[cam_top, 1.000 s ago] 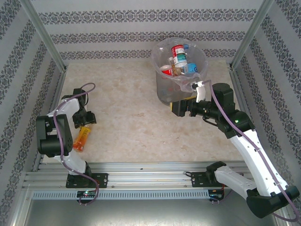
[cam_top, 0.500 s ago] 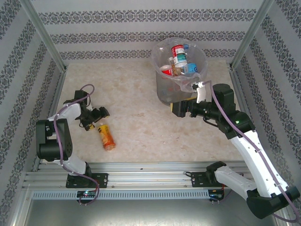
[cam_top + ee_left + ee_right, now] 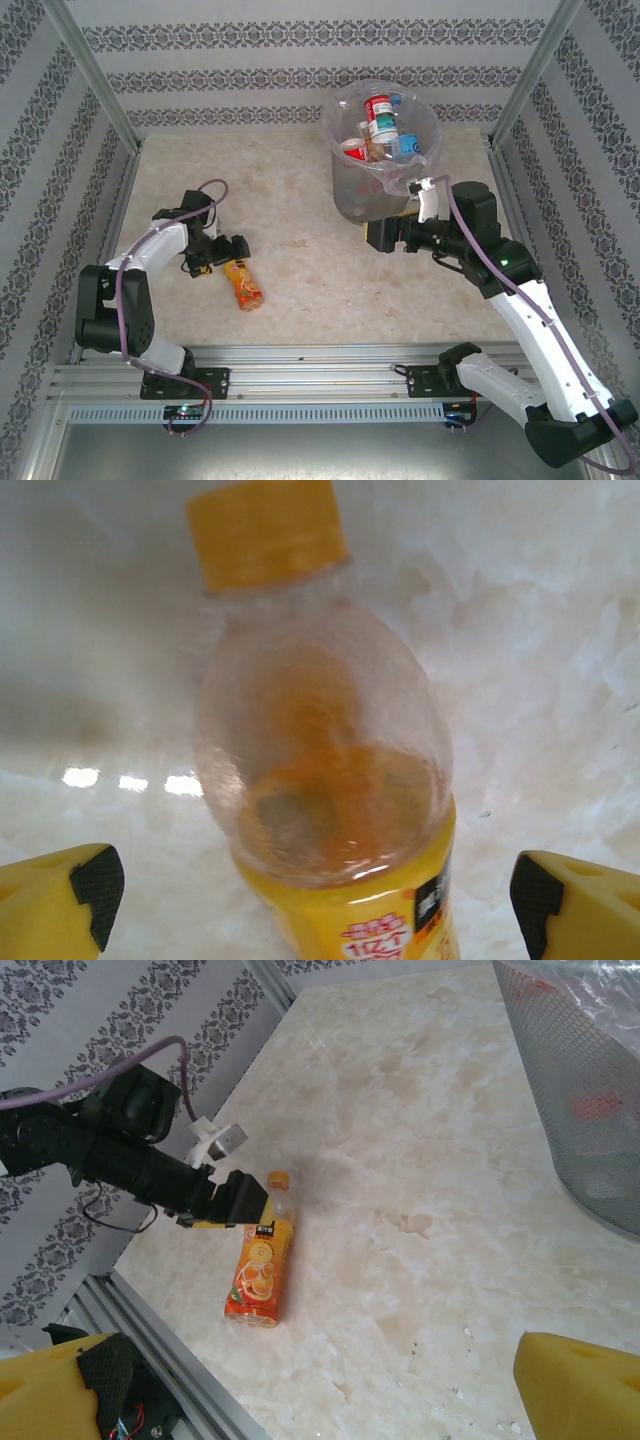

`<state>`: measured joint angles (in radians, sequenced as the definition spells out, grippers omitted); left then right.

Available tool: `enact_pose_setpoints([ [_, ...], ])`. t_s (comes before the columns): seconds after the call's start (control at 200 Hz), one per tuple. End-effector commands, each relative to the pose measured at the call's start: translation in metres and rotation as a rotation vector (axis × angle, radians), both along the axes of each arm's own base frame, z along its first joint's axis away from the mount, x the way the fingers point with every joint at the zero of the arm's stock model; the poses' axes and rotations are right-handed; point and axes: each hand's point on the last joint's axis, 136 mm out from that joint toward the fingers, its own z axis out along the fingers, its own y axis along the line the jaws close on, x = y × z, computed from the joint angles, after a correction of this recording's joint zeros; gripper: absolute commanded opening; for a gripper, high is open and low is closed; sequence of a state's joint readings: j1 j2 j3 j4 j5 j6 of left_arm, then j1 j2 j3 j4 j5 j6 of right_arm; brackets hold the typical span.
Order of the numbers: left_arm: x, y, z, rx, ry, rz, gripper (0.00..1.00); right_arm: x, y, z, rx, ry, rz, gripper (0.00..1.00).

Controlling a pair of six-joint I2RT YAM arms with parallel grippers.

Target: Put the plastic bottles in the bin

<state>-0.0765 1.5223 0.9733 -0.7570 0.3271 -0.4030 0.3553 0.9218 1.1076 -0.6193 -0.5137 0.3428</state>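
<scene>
One plastic bottle (image 3: pixel 246 286) with an orange label and orange cap lies on its side on the marble table, cap toward my left gripper (image 3: pixel 222 258). The left wrist view has this bottle (image 3: pixel 325 780) lying loose between the wide-apart fingertips (image 3: pixel 95 885), touching neither, so the left gripper (image 3: pixel 315 900) is open. Several more bottles (image 3: pixel 380 125) lie inside the grey bin (image 3: pixel 345 190) at the back right. My right gripper (image 3: pixel 380 235) hovers open just in front of the bin, holding nothing. From the right wrist, the bottle (image 3: pixel 260 1265) lies beside the left gripper (image 3: pixel 235 1200).
Patterned walls and metal posts enclose the table on three sides. An aluminium rail (image 3: pixel 320 365) runs along the near edge. The bin's mesh wall (image 3: pixel 590 1090) stands close beyond the right gripper. Open marble (image 3: pixel 300 220) lies between the two arms.
The left arm swung right from the table's left edge, dragging the bottle along, and its jaws opened. The bottle now lies free farther right. The right arm stayed put.
</scene>
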Motion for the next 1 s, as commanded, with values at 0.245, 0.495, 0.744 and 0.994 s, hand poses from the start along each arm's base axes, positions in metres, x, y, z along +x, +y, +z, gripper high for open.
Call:
enact_pose_setpoints([
  [0.245, -0.024, -0.029, -0.019, 0.023, 0.066, 0.054, 1.0, -0.006, -0.006, 0.0, -0.002, 0.002, -0.021, 0.98],
  [0.495, -0.05, -0.039, -0.027, 0.035, 0.1, 0.077, 1.0, -0.007, -0.007, -0.003, -0.01, 0.007, -0.022, 0.98],
  [0.744, -0.066, -0.048, -0.035, -0.003, 0.098, 0.078, 0.9, -0.003, -0.004, -0.008, -0.002, 0.021, -0.018, 0.98],
  [0.994, -0.068, -0.057, -0.028, -0.036, 0.068, 0.043, 0.73, -0.003, -0.003, -0.013, -0.007, 0.033, -0.018, 0.98],
])
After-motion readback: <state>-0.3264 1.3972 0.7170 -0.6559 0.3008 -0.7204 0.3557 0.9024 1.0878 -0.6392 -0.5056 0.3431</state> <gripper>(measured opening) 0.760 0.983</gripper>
